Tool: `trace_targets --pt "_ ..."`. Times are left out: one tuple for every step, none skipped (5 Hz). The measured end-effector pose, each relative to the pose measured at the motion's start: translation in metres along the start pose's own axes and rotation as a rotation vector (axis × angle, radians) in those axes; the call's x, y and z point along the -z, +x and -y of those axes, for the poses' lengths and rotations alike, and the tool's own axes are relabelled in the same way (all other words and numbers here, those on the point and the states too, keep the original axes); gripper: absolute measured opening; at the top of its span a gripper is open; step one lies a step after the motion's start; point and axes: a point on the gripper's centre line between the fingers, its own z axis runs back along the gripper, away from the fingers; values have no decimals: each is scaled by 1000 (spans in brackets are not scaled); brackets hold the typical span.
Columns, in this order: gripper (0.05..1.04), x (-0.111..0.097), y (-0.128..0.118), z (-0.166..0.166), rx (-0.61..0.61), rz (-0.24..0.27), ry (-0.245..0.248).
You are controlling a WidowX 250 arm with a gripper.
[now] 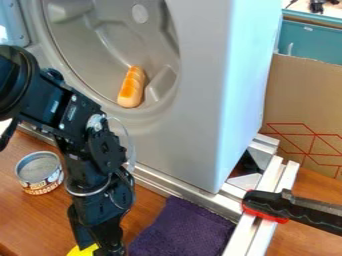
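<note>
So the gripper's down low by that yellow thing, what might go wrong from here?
The gripper is close to the purple cloth, so a sideways move might snag it. The arm stands beside the tin can and could knock it. Bumping the gray machine might roll the bread out of its round opening.

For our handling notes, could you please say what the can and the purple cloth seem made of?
The can looks like metal, its rim silvery, the printed side perhaps paper; the purple cloth looks like matte fabric, its surface nubby.
</note>
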Motion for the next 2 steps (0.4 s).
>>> trace_targets --pt "1001 3 -4 -7 -44 -34 42" --pt "1001 -3 -6 -12 -65 -33 80"
